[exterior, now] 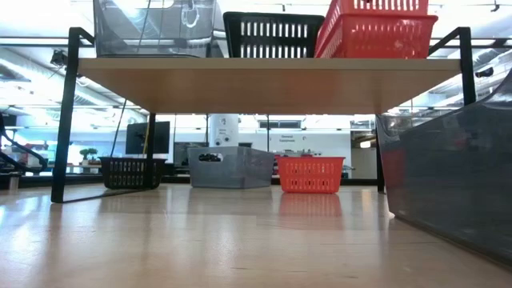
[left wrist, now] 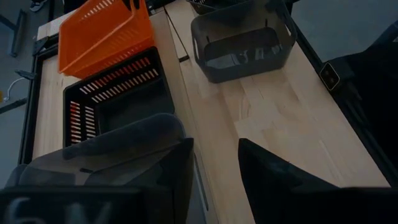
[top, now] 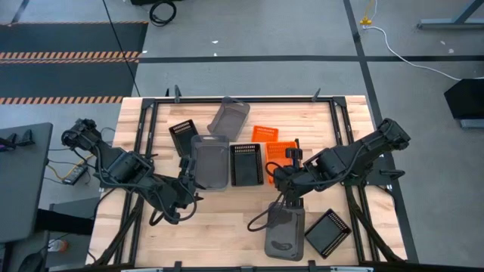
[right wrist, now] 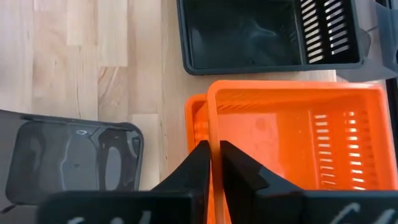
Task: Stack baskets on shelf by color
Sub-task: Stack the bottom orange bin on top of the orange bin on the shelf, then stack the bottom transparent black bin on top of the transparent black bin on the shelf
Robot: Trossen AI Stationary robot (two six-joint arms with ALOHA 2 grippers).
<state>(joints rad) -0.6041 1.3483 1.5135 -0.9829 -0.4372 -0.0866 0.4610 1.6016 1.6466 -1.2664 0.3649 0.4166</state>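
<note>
Shelf [exterior: 256, 84]: stood mid-table, carrying three loads side by side, grey, black, orange.
Orange pair [right wrist: 292, 130]: two orange baskets, one nested in the other, on the shelf's end nearer the right arm.
Shelf black [top: 246, 163]: perforated basket in the middle, just beside the orange pair.
Shelf grey [top: 209, 161]: solid basket on the end nearer the left arm, just beside the shelf black.
Right gripper [right wrist: 214, 155]: hung over the orange pair, fingers narrow and astride the inner basket's wall. It could not be told whether they pinched it.
Left gripper [left wrist: 214, 142]: hung at the outer side of the shelf grey, fingers partly open, most likely pinching its wall.
Rear black [top: 183, 134]: on the table behind the shelf, on the left arm's side.
Rear grey [top: 228, 115]: behind the shelf, turned at an angle, near the table's far edge.
Rear orange [top: 265, 134]: behind the shelf, just beyond the orange pair.
Front grey [top: 284, 230]: on the table ahead of the shelf, under the right arm.
Front black [top: 327, 233]: just beside the front grey, turned at an angle.
Table [top: 219, 227]: light wood, bare between the arms ahead of the shelf.
</note>
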